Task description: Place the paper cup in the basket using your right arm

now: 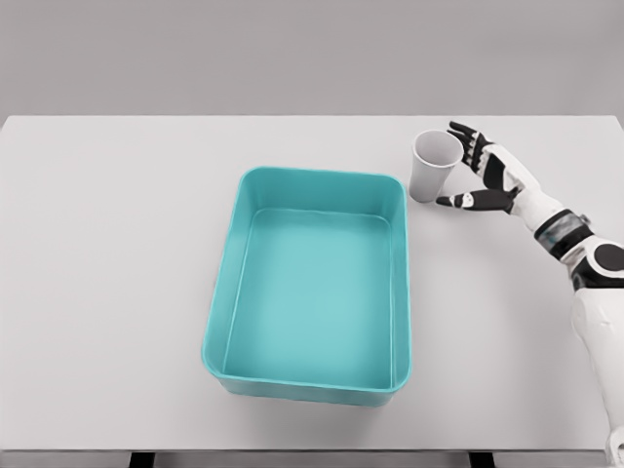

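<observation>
I see my right hand (475,171) open around the upright white paper cup (432,165), fingers spread, beside the teal plastic basket (226,322).

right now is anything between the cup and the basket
Nothing visible. The cup stands upright on the table just past the basket's far right corner, with the right hand open beside it. Only the basket's own wall must be cleared.
</observation>
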Robot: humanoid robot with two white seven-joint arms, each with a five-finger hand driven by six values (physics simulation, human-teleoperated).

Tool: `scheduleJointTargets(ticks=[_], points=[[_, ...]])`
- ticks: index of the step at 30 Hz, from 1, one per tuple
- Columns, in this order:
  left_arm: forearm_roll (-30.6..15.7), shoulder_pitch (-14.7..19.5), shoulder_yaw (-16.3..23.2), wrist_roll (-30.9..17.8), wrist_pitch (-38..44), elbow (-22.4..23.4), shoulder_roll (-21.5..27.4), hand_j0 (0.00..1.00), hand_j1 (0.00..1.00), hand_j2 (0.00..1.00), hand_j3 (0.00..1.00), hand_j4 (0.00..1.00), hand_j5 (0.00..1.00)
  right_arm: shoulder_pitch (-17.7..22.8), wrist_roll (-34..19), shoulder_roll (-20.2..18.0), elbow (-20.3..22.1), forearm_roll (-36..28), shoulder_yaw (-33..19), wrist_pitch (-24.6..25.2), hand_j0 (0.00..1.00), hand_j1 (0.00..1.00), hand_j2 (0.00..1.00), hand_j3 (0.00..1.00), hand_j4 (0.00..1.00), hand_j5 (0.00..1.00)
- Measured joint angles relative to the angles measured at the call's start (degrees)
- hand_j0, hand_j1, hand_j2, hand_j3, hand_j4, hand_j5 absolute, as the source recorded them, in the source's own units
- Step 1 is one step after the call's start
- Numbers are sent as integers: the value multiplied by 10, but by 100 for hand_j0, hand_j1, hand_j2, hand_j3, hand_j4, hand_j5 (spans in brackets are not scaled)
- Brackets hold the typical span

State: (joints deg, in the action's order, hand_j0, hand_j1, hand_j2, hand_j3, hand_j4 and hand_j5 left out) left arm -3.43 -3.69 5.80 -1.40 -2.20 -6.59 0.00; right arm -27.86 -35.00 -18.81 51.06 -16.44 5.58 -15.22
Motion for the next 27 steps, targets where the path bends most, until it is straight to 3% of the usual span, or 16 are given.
scheduleJointTargets(ticks=[27], points=[[0,0,0,0,0,0,0,100,100,100,100,100,100,-33,1,30,-49,25,3,-17,100,100,100,100,100,100]])
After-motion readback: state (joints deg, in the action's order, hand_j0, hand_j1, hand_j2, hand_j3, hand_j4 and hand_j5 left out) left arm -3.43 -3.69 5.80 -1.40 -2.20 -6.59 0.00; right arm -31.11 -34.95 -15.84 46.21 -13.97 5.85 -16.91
